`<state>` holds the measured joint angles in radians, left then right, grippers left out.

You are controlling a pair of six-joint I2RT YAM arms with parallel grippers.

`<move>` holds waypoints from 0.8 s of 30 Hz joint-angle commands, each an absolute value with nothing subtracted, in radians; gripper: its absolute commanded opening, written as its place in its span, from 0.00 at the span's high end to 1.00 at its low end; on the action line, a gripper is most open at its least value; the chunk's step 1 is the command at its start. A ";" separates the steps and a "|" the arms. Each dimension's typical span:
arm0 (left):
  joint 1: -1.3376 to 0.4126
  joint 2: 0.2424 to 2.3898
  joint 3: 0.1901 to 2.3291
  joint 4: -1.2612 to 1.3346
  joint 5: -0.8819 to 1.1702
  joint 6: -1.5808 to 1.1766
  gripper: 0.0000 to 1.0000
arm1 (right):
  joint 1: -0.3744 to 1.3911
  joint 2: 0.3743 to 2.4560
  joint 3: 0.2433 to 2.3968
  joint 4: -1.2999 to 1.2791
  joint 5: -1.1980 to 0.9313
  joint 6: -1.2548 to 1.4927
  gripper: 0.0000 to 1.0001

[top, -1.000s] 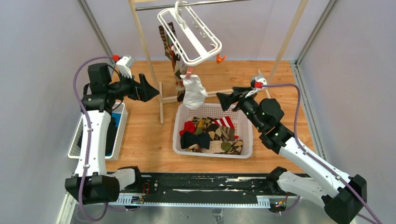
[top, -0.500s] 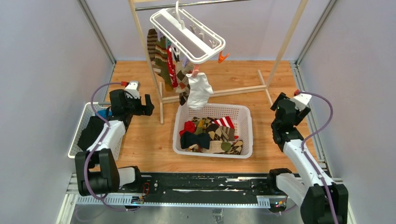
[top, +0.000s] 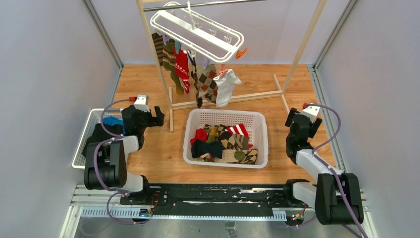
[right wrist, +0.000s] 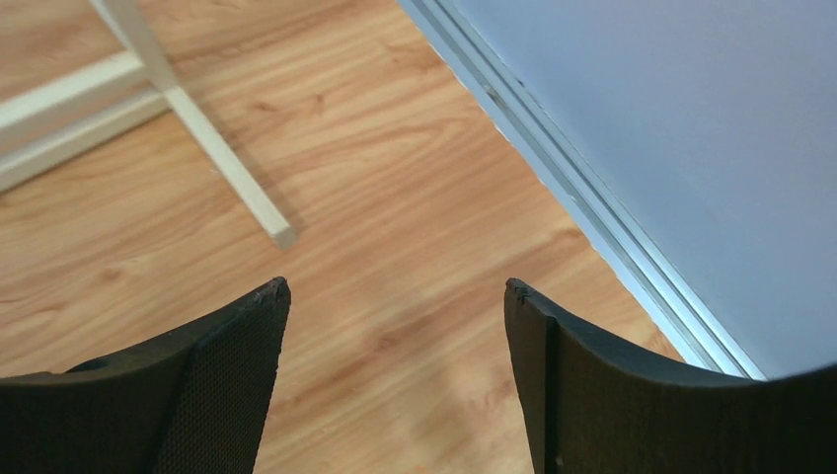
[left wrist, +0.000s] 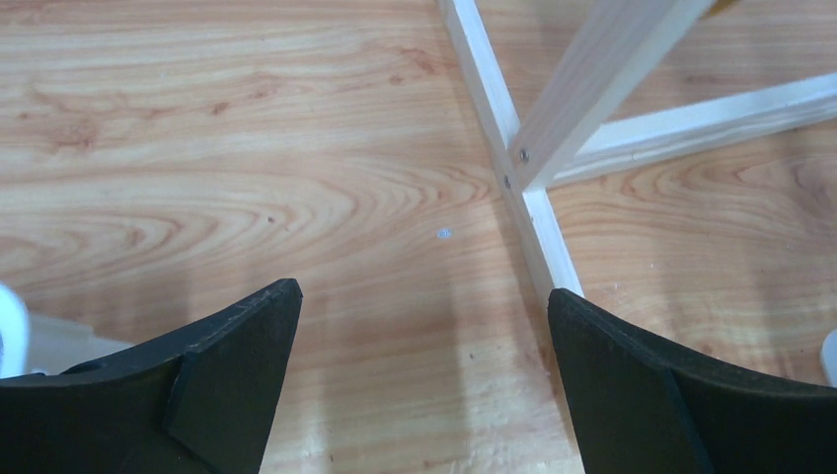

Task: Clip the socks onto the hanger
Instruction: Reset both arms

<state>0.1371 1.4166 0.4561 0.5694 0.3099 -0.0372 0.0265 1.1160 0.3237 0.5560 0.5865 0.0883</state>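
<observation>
- The hanger is hanging at top centre, with some socks dangling beneath it.
- More socks are lying in the basket at centre. They look light and floppy, so I'm judging a cuff pinch best.
- My left gripper and right gripper are gaping wide and holding nothing.

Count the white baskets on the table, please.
2. One basket stands in the middle, holding loose socks; the other basket lies at the left edge, holding a dark bundle. None seems hidden.
</observation>
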 commanded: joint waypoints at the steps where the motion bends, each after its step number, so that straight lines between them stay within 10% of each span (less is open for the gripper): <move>1: 0.143 1.380 0.339 0.852 0.320 -0.036 0.00 | 0.012 1.118 0.297 0.673 0.427 0.068 0.22; 14: 0.136 1.321 0.150 1.155 0.281 -0.035 0.00 | 0.141 1.488 0.072 1.459 0.395 -0.151 0.15; 24: 0.066 1.363 0.171 1.118 0.152 -0.002 0.00 | 0.163 1.431 0.174 1.177 0.451 -0.140 0.11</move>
<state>0.0959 1.3922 0.1242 1.1614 0.2241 -0.0338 0.1623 1.4170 0.1673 1.1633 0.4191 -0.1200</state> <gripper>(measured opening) 0.997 0.888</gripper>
